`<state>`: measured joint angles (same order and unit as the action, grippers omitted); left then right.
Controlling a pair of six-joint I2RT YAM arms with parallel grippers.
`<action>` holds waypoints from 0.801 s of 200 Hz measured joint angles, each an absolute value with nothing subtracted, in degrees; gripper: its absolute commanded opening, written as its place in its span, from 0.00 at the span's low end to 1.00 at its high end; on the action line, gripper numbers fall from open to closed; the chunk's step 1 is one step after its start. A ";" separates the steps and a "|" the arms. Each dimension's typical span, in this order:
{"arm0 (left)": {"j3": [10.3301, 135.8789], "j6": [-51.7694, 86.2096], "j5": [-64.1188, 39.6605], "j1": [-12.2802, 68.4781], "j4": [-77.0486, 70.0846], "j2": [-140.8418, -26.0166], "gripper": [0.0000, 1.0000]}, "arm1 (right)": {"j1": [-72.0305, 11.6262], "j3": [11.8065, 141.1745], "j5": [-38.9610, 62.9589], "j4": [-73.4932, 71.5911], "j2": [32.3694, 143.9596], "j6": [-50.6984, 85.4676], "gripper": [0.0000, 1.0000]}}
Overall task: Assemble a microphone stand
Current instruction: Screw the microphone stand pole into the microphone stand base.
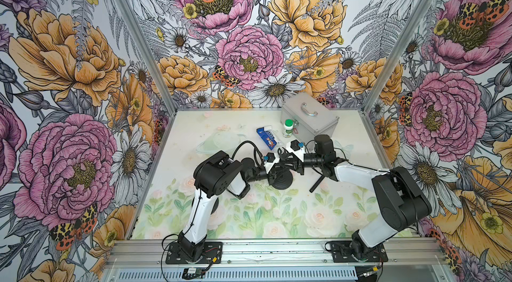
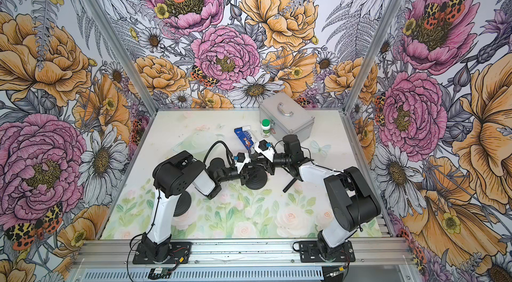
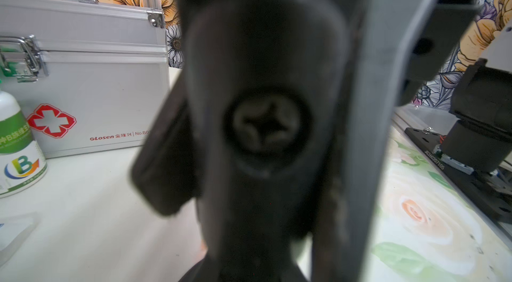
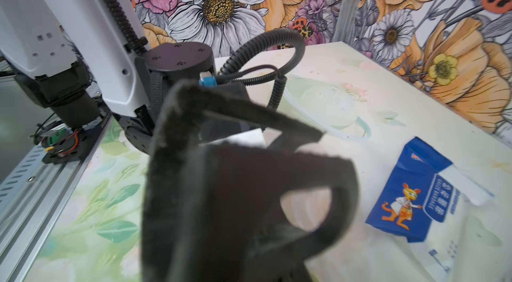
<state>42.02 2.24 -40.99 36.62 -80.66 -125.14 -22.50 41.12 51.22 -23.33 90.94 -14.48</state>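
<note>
The stand's round black base [image 1: 281,182] sits mid-table in both top views, also [image 2: 255,182]. My left gripper [image 1: 278,169] hovers just above it, shut on the stand's black stem. In the left wrist view the jointed piece with a cross-head screw [image 3: 266,125] fills the picture and hides the jaws. My right gripper [image 1: 286,157] comes in from the right and is shut on the black C-shaped microphone clip [image 4: 249,183], which sits at the stem's top [image 1: 282,153]. A loose black rod [image 1: 316,182] lies on the mat under the right arm.
A silver first-aid case [image 1: 309,117] stands at the back right, with a white green-capped bottle [image 1: 288,128] and a blue packet [image 1: 266,138] in front of it. A dark round disc [image 2: 182,202] shows beneath the left arm. Flowered walls close three sides.
</note>
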 measured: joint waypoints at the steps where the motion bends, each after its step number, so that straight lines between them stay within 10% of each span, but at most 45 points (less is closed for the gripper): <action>1: 42.02 2.26 -40.95 36.62 -80.68 -125.14 0.19 | -22.76 40.40 50.15 -24.60 90.70 -13.56 0.00; 78: 42.11 2.61 -40.10 35.70 -80.84 -125.23 0.18 | -48.77 26.46 -18.35 -62.98 95.18 5.82 0.00; 123: 42.11 2.46 -40.38 36.07 -81.28 -125.23 0.19 | -48.25 25.74 -16.14 -60.23 92.42 1.80 0.30; 160: 42.11 2.87 -40.38 36.62 -80.97 -125.23 0.18 | -36.10 24.64 13.76 -53.49 87.39 -2.59 0.41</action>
